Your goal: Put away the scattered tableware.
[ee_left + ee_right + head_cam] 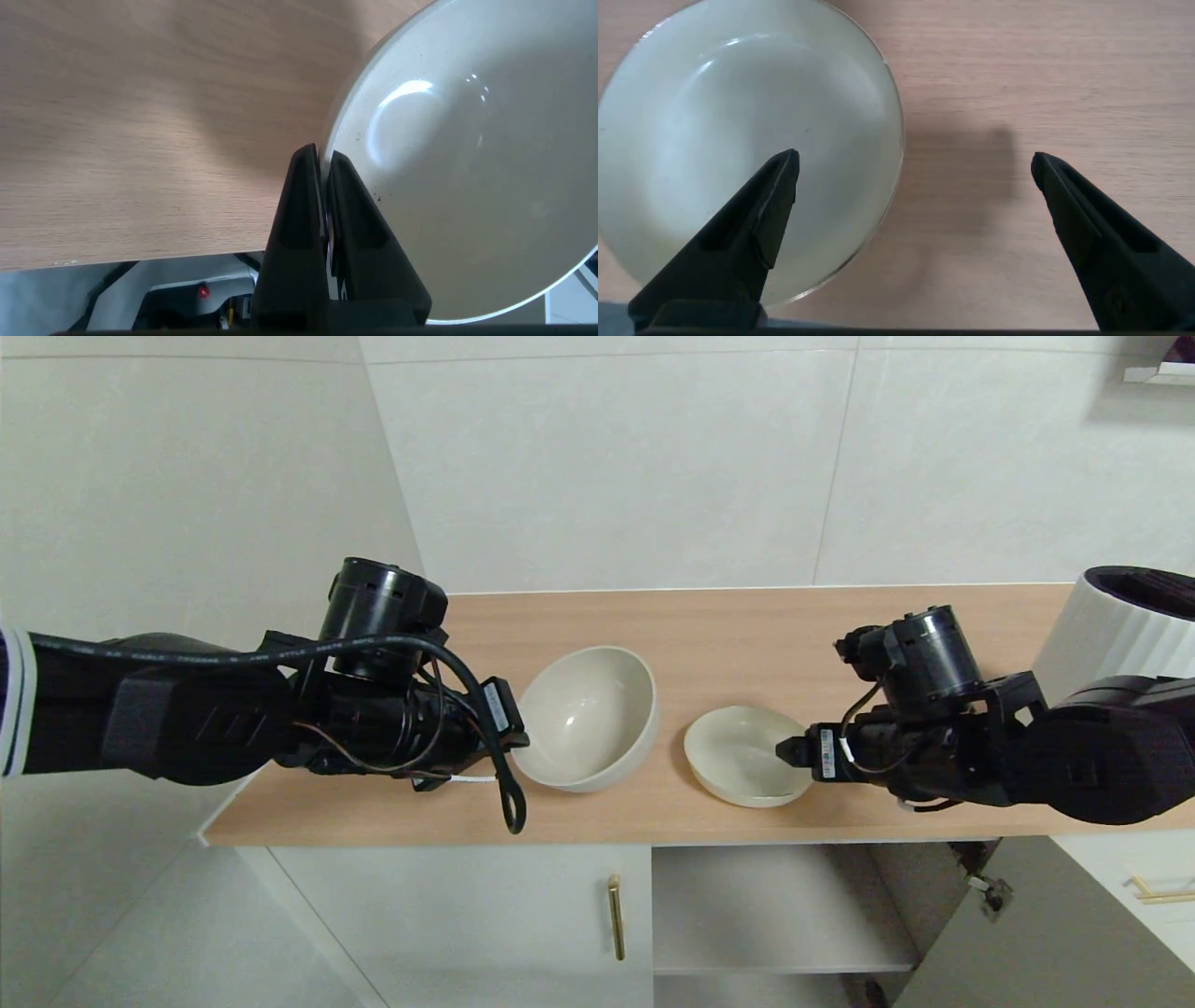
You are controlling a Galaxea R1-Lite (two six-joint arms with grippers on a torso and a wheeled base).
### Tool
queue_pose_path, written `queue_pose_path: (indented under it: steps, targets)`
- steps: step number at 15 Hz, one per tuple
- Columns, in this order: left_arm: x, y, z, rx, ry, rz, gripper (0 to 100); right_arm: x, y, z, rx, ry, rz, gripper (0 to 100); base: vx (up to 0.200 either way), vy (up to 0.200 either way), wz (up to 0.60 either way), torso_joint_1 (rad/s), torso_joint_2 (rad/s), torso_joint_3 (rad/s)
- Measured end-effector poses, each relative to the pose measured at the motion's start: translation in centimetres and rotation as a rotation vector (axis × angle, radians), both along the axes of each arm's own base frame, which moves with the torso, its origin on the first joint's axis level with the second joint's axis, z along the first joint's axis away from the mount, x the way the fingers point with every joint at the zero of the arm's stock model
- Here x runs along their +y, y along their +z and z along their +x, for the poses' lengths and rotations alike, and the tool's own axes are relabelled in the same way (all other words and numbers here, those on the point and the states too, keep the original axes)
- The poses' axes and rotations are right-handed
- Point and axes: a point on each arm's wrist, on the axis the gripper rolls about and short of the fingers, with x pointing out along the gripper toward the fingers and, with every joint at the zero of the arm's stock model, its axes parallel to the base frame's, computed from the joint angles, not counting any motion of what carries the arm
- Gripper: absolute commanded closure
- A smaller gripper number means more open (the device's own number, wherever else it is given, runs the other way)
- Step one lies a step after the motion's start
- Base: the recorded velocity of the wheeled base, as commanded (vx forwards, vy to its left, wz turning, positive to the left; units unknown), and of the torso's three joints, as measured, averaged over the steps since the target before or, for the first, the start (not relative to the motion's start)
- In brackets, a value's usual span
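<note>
A large cream bowl [588, 714] stands tilted on the wooden counter [747, 635], left of centre. My left gripper [516, 743] is shut on its near-left rim; in the left wrist view the two fingers [304, 201] pinch the rim of the large bowl [467, 168]. A smaller cream bowl [742, 756] sits flat to its right. My right gripper [792, 750] is open at that bowl's right edge. In the right wrist view one finger hangs over the small bowl [738, 140], the other over bare wood, with the rim between them and the right gripper [915, 201] holding nothing.
A white ribbed container [1111, 625] stands at the counter's far right, behind my right arm. Tiled wall runs along the back. Below the counter is an open cabinet shelf [775, 905], a closed door with a gold handle [615, 915], and an open door [980, 933].
</note>
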Motion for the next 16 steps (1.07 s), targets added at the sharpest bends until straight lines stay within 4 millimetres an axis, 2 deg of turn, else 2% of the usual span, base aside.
queue_pose_path:
  steps: [3, 4, 16]
  targets:
    - [-0.01, 0.00, 0.00, 0.000, 0.000, 0.000, 100, 0.14, -0.44, 0.30, 0.010, -0.002, -0.004, 0, 0.000, 0.000, 0.00, 0.000, 0.00, 0.000]
    - [-0.01, 0.00, 0.00, 0.000, 0.000, 0.000, 100, 0.17, -0.53, 0.35, 0.013, -0.003, -0.004, 100, 0.000, 0.000, 0.00, 0.000, 0.00, 0.000]
    - [0.08, 0.26, -0.22, -0.005, 0.000, -0.001, 100, 0.13, -0.27, 0.26, 0.009, 0.002, 0.005, 100, 0.000, 0.000, 0.00, 0.000, 0.00, 0.000]
